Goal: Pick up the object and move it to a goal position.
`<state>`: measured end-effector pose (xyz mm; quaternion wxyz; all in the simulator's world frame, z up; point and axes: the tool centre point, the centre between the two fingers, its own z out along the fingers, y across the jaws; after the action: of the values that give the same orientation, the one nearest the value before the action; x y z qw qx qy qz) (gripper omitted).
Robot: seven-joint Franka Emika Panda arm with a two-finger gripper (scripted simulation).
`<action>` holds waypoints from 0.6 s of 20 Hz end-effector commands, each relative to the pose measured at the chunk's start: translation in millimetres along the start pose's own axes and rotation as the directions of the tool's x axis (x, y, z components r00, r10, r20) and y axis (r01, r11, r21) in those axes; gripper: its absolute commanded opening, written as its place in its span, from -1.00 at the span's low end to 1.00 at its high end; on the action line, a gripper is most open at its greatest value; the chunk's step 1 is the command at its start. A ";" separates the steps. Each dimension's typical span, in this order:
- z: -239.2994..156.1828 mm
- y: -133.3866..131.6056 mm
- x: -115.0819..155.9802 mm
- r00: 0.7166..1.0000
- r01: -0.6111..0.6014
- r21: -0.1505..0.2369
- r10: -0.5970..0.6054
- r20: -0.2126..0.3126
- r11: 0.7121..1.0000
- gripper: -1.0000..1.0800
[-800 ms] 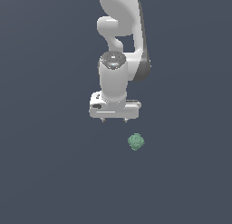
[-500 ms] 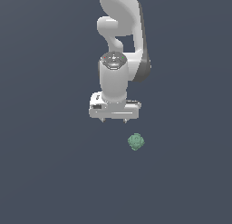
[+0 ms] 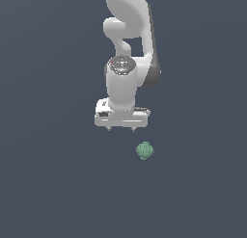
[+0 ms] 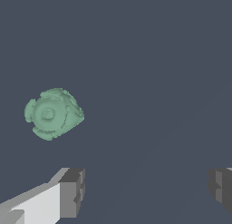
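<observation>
exterior faces arm, wrist close, looking down

Lumpy green object (image 3: 144, 151) (image 4: 52, 113) — ungrasped, alone

A plain dark slate-blue surface (image 3: 48, 184) filled the exterior view from edge to edge, flat and evenly lit, with no markings, seams or texture that could be made out. The wrist view showed the same uniform dark ground (image 4: 149, 60), matte and featureless across the frame. No edge, wall or horizon separated floor from backdrop in either view, so whether it was a tabletop or a floor could not be told
</observation>
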<state>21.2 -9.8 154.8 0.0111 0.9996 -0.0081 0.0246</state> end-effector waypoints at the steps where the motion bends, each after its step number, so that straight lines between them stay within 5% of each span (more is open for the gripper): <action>1: 1.9 -3.5 1.5 1.000 0.018 0.000 -0.018 0.002 1.000 0.92; 12: 27.6 -48.9 21.3 0.965 0.261 0.010 -0.262 0.021 0.965 0.92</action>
<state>41.1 29.2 132.4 0.0114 0.9947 0.1008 0.0143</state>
